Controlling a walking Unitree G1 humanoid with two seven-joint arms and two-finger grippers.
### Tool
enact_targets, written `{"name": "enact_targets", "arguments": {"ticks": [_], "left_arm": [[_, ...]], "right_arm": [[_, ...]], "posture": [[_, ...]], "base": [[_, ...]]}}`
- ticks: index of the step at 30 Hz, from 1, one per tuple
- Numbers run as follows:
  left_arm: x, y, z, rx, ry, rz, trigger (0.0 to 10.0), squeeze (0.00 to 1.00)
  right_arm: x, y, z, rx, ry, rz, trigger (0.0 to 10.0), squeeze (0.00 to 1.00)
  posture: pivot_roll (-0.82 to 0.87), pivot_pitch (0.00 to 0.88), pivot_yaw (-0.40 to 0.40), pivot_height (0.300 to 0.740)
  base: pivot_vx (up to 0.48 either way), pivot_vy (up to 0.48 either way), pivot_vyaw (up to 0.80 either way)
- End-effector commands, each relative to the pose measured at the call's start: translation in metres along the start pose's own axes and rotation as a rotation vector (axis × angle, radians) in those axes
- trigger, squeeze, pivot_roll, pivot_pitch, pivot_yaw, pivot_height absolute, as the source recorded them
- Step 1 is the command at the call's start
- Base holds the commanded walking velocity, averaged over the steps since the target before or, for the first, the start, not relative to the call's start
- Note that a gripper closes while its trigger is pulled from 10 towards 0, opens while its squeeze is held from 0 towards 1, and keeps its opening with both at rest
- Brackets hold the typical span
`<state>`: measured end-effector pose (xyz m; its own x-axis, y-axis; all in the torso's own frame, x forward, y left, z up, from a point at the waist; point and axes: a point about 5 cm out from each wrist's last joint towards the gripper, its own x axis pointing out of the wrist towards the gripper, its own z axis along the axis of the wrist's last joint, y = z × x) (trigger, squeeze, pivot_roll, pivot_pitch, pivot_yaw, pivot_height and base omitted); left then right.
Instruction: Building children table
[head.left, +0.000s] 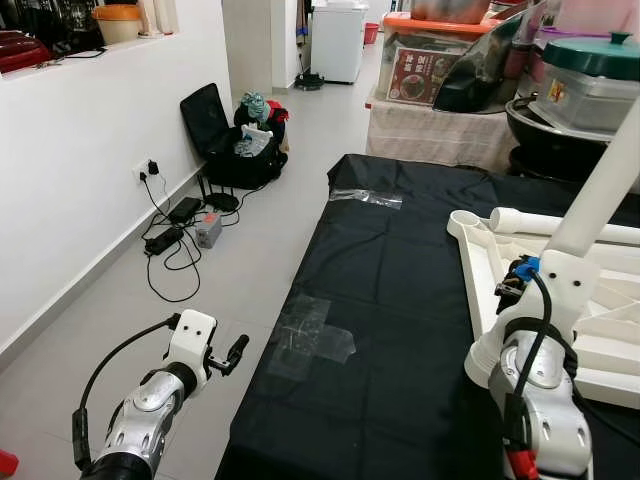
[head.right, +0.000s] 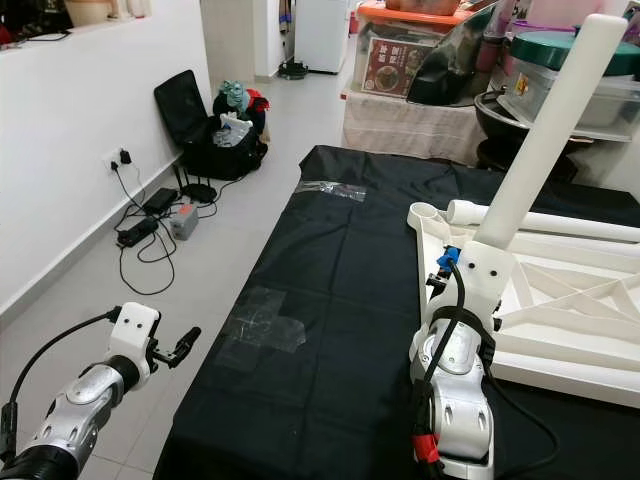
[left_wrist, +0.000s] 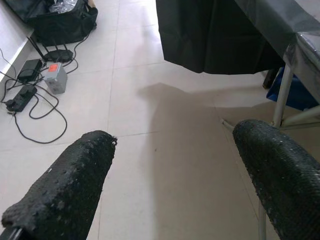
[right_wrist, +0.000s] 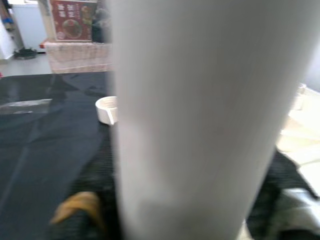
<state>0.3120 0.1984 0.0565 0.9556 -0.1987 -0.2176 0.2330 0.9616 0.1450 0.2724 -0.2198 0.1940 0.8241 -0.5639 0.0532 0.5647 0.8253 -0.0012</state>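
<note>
**Q:** Where was the table leg?

**A:** The right gripper (head.right: 478, 262) was clamped on the white table leg (head.right: 545, 125), which stuck up at a tilt over the flipped tabletop frame (head.right: 560, 300) just below it.

**Q:** Left one?

**A:** The left gripper (left_wrist: 175, 175) was spread wide, holding nothing, over the floor (left_wrist: 165, 115) beside the black cloth (head.left: 400, 300).

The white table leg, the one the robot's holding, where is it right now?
The white table leg is in the right gripper, on the robot's right, tilted up over the overturned white tabletop lying on the black cloth.
</note>
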Motion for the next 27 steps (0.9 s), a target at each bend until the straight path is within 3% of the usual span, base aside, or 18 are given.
{"name": "enact_targets", "arguments": {"ticks": [1, 2, 3, 4, 6, 8, 9, 10, 12, 14, 15, 17, 19, 21, 27], "left_arm": [[-0.002, -0.001, -0.003, 0.01, 0.009, -0.002, 10.0, 0.0], [-0.002, -0.001, -0.003, 0.01, 0.009, -0.003, 10.0, 0.0], [-0.002, -0.001, -0.003, 0.01, 0.009, -0.003, 10.0, 0.0], [-0.002, -0.001, -0.003, 0.01, 0.009, -0.005, 10.0, 0.0], [-0.001, -0.002, -0.003, 0.01, 0.009, -0.007, 10.0, 0.0], [-0.001, -0.002, -0.003, 0.011, 0.009, -0.01, 10.0, 0.0], [-0.001, -0.002, -0.003, 0.011, 0.009, -0.01, 10.0, 0.0], [-0.001, -0.002, -0.002, 0.012, 0.008, -0.01, 10.0, 0.0], [-0.001, -0.002, -0.002, 0.012, 0.008, -0.01, 10.0, 0.0], [-0.001, 0.001, -0.002, 0.014, 0.01, -0.006, 10.0, 0.0], [-0.001, 0.001, -0.002, 0.014, 0.01, -0.006, 10.0, 0.0], [-0.001, 0.002, -0.003, 0.016, 0.012, -0.005, 10.0, 0.0], [-0.001, 0.002, -0.003, 0.016, 0.012, -0.005, 10.0, 0.0], [-0.001, -0.001, -0.003, 0.016, 0.013, -0.008, 10.0, 0.0], [0.0, -0.003, -0.004, 0.017, 0.017, -0.014, 10.0, 0.0]], "right_arm": [[0.002, -0.005, -0.005, -0.023, 0.023, -0.019, 10.0, 1.0], [0.003, -0.005, -0.003, -0.036, 0.014, -0.012, 10.0, 0.78], [0.003, -0.005, -0.003, -0.036, 0.014, -0.012, 10.0, 0.78], [0.003, -0.004, 0.0, -0.034, 0.004, 0.006, 10.0, 0.0], [0.004, -0.001, 0.004, 0.002, -0.015, 0.061, 10.0, 0.0], [0.011, 0.006, 0.012, 0.059, -0.061, 0.262, 10.0, 0.0], [0.011, 0.006, 0.012, 0.059, -0.061, 0.262, 10.0, 0.0], [0.015, 0.005, 0.015, 0.068, -0.087, 0.342, 10.0, 0.0], [0.015, 0.005, 0.015, 0.068, -0.087, 0.342, 10.0, 0.0], [0.024, -0.005, 0.015, 0.014, -0.103, 0.523, 10.0, 0.0], [0.024, -0.005, 0.015, 0.014, -0.103, 0.523, 10.0, 0.0], [0.034, -0.02, 0.014, -0.074, -0.097, 0.647, 10.0, 0.0], [0.034, -0.02, 0.014, -0.074, -0.097, 0.647, 10.0, 0.0], [0.046, -0.031, 0.014, -0.138, -0.085, 0.71, 10.0, 0.0], [0.052, -0.024, 0.008, -0.125, -0.038, 0.871, 10.0, 0.0]], "posture": [[0.02, 0.0, -0.057, 0.74], [0.02, 0.0, -0.055, 0.74], [0.02, 0.0, -0.055, 0.74], [0.02, 0.0, -0.055, 0.74], [0.02, 0.0, -0.055, 0.74], [0.02, 0.0, -0.051, 0.74], [0.02, 0.0, -0.051, 0.74], [0.02, 0.0, -0.054, 0.74], [0.02, 0.0, -0.054, 0.74], [0.02, 0.0, -0.053, 0.74], [0.02, 0.0, -0.053, 0.74], [0.02, 0.0, -0.053, 0.74], [0.02, 0.0, -0.053, 0.74], [0.02, 0.0, -0.055, 0.74], [0.02, 0.0, -0.055, 0.74]], "base": [[0.0, 0.0, 0.0], [0.0, 0.0, 0.0], [0.0, 0.0, 0.0], [0.0, 0.0, 0.0], [0.0, 0.0, 0.0], [0.0, 0.0, 0.0], [0.0, 0.0, 0.0], [0.0, 0.0, 0.0], [0.0, 0.0, 0.0], [0.0, 0.0, 0.0], [0.0, 0.0, 0.0], [0.0, 0.0, 0.0], [0.0, 0.0, 0.0], [0.0, 0.0, 0.0], [0.0, 0.0, 0.0]]}}
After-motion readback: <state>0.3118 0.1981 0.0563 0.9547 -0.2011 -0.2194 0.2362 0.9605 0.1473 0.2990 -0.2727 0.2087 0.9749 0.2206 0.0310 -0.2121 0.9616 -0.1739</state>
